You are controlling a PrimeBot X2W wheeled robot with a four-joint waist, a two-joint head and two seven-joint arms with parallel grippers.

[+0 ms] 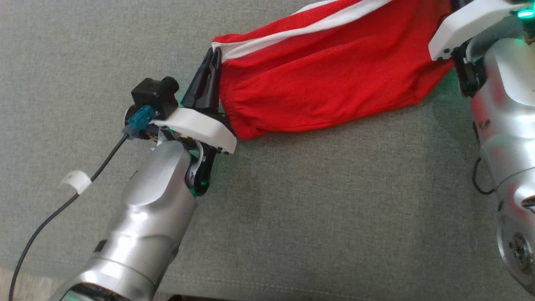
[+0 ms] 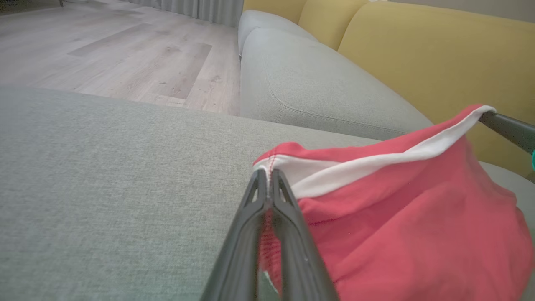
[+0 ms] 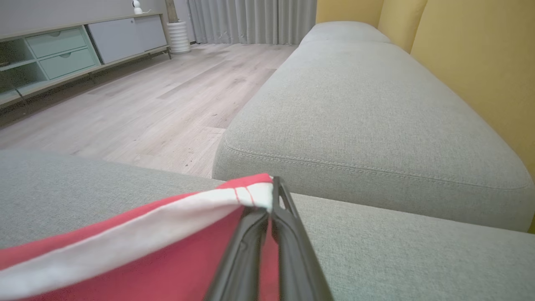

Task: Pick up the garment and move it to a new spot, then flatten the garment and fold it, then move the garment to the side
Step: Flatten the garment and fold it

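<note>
Left gripper (image 1: 215, 53), jaws pressed together, pinches one white-banded corner of the red garment (image 1: 326, 79) at 11 o'clock in the head view, while the right gripper (image 3: 273, 186), likewise clamped tight, pinches the opposite corner. Between them the cloth hangs in a sagging span toward 1 o'clock, its lower hem appearing to brush the grey seat cushion (image 1: 292, 209). To flatten it well, the arms likely need to draw the band taut and lower it evenly, letting the bunched folds drag out without either corner slipping. A yellow backrest (image 2: 418, 54) rises at 1 o'clock in the left wrist view; a second cushion (image 3: 368, 104) and wooden floor (image 3: 146, 96) lie beyond. The left arm's dangling cable (image 1: 50, 217), at 8 o'clock, looks the likeliest snag.
</note>
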